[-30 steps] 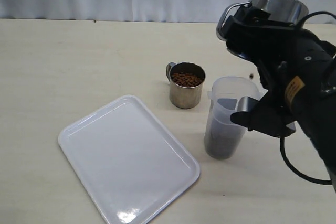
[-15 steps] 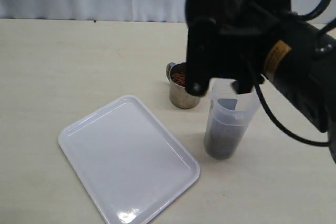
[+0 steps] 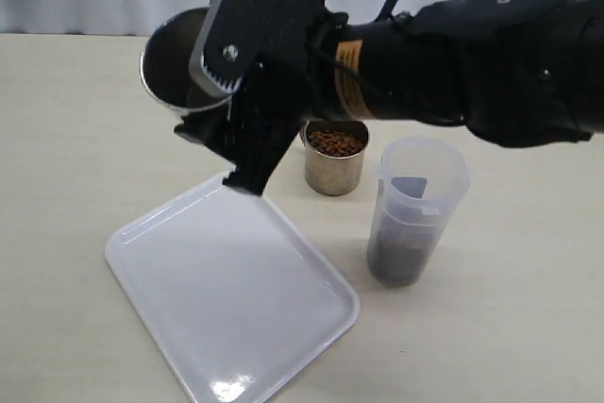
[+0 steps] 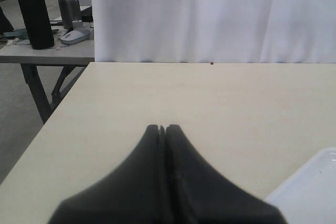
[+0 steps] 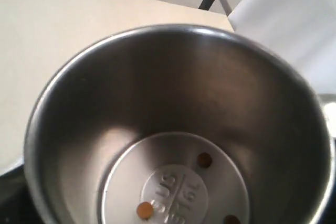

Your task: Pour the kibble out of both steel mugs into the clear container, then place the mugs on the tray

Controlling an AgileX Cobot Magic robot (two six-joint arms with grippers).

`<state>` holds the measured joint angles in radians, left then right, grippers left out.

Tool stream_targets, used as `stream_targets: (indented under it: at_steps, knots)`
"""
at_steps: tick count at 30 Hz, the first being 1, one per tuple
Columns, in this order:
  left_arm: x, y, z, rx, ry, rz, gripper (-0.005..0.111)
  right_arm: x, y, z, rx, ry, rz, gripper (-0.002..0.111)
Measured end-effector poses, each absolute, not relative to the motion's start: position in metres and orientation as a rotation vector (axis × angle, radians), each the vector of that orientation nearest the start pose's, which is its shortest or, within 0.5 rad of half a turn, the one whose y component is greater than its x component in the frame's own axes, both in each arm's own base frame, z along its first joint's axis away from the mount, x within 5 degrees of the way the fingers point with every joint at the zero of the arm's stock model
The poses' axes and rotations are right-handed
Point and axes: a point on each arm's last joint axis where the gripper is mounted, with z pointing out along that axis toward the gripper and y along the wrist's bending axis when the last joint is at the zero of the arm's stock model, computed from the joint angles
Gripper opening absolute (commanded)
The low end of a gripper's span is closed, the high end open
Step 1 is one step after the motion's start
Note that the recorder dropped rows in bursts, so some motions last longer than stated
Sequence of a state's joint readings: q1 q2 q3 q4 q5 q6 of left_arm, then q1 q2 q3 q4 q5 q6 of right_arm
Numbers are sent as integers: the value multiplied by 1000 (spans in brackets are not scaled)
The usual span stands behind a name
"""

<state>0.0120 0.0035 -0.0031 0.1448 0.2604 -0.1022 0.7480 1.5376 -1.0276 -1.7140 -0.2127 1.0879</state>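
Kibble (reddish-brown pellets): contained in the short shiny steel mug stood just beside the tall translucent plastic container.
Second steel mug: nearly empty, clamped by the right gripper, held tilted aloft near the flat white tray.
Left gripper: fingertips pressed together, nothing held.

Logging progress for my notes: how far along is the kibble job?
Done: one mug is poured out, just three pellets left inside; kibble sits in the container. In hand: the right gripper holds that mug up near the tray. Left: the other mug, full, then both onto the tray.
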Motion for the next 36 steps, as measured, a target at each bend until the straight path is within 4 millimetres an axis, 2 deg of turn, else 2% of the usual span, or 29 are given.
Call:
stream_targets:
  at_steps: [2, 4, 5, 6, 7, 8, 9, 10, 11, 13, 14, 17, 18, 20, 26, 32, 34, 36]
  knots:
    - [55, 4, 191, -5, 1742, 69, 0, 253, 247, 294, -1302, 1503, 318, 5]
    - [55, 4, 191, -5, 1742, 69, 0, 280, 216, 312, -1028, 1594, 434, 5]
    - [55, 4, 191, -5, 1742, 69, 0, 286, 204, 315, -970, 1606, 461, 5]
    - [55, 4, 191, -5, 1742, 69, 0, 294, 180, 314, -889, 1628, 505, 5]
    - [55, 4, 191, -5, 1742, 69, 0, 298, 166, 310, -850, 1648, 513, 5]
    - [55, 4, 191, -5, 1742, 69, 0, 303, 137, 299, -775, 1692, 502, 5]
    - [55, 4, 191, -5, 1742, 69, 0, 304, 122, 290, -739, 1717, 492, 5]
    - [55, 4, 191, -5, 1742, 69, 0, 303, 96, 272, -685, 1751, 470, 5]
    - [55, 4, 191, -5, 1742, 69, 0, 301, 82, 262, -651, 1766, 464, 5]
    - [55, 4, 191, -5, 1742, 69, 0, 280, 40, 224, -537, 1792, 446, 5]
    - [55, 4, 191, -5, 1742, 69, 0, 276, 31, 218, -507, 1797, 426, 5]
    - [55, 4, 191, -5, 1742, 69, 0, 258, 16, 195, -479, 1838, 360, 5]
    - [55, 4, 191, -5, 1742, 69, 0, 252, 15, 181, -511, 1863, 333, 5]
    - [55, 4, 191, -5, 1742, 69, 0, 248, 16, 167, -546, 1889, 345, 5]
    - [55, 4, 191, -5, 1742, 69, 0, 264, 15, 118, -514, 1982, 418, 5]
    - [55, 4, 191, -5, 1742, 69, 0, 281, 15, 91, -542, 1966, 445, 6]
    - [55, 4, 191, -5, 1742, 69, 0, 286, 14, 85, -551, 1965, 444, 12]
    - [55, 4, 191, -5, 1742, 69, 0, 290, 13, 80, -559, 1969, 442, 25]
